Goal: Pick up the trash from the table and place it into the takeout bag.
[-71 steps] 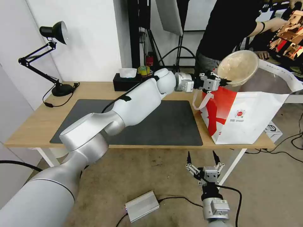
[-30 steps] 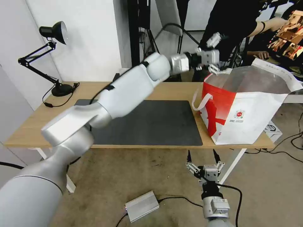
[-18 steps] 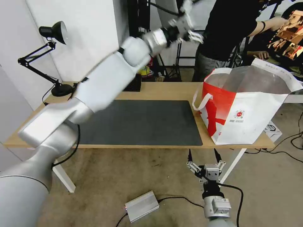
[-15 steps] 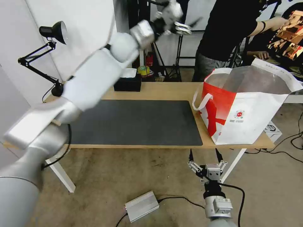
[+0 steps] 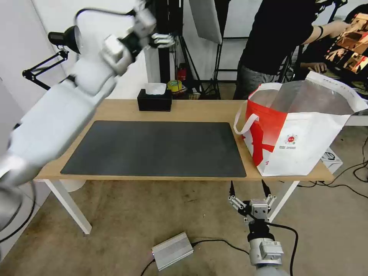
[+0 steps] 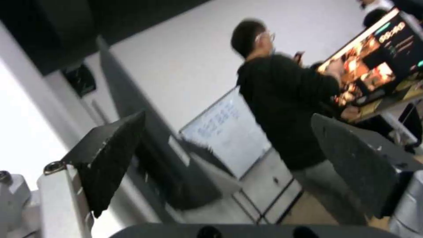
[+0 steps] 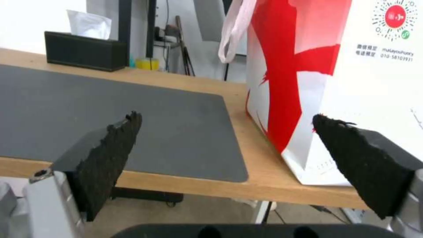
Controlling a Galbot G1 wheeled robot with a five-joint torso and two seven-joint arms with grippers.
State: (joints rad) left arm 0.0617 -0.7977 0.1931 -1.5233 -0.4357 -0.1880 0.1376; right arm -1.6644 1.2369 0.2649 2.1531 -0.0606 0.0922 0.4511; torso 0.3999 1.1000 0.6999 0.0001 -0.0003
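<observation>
Both pincers spread wide, nothing in them

My left gripper (image 5: 163,38) hangs high near the table's (image 5: 199,109) back, just left of centre; my right gripper (image 5: 249,191) waits below the front edge. The boxy white-and-red bag (image 5: 299,142), silver-lined, stands at the table's right end beside the flat grey mat (image 5: 157,147).

The wall (image 5: 111,65) behind is white. The floor (image 5: 184,214) is brownish and a bit dirty. A black desk lamp (image 5: 65,38) stands at the back left. Black stands (image 5: 168,57) hold a white panel (image 5: 207,19). A silver box (image 5: 172,251) and black cables (image 5: 356,176) lie on the floor.
</observation>
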